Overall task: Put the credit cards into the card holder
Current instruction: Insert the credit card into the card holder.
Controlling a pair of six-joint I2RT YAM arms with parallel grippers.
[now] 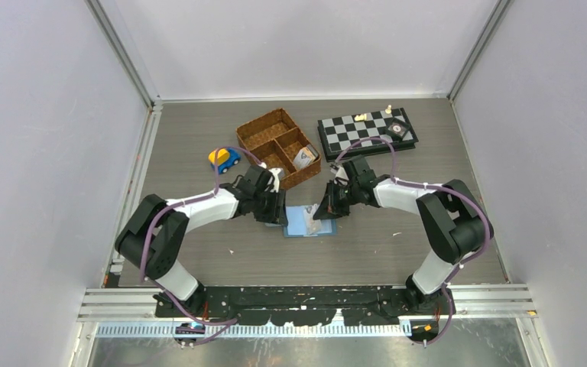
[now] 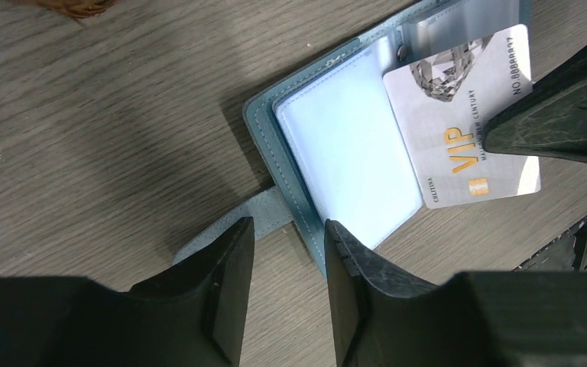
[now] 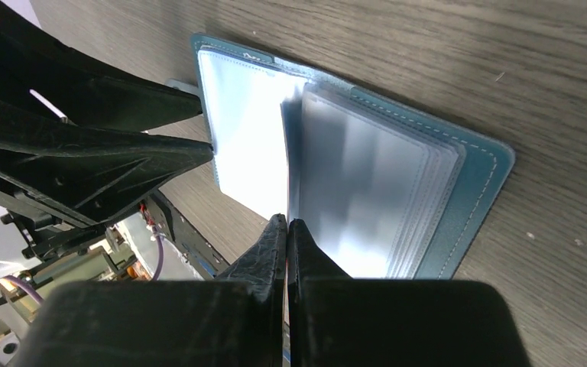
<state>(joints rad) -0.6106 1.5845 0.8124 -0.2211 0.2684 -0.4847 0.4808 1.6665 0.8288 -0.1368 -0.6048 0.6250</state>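
The card holder lies open on the table, teal with pale blue inner pockets; it also shows from above. A white-grey credit card marked VIP lies slanted over its right half, its far end over a clear pocket sheet. My right gripper is shut on that card, which shows only edge-on in the right wrist view. My left gripper stands open at the holder's near-left edge. One fingertip is over the snap tab and the other is against the holder's rim. From above, the left gripper and the right gripper flank the holder.
A brown wicker divided basket stands just behind the holder, with a pale item in one compartment. A blue and yellow toy car sits to its left. A chessboard with a few pieces lies at the back right.
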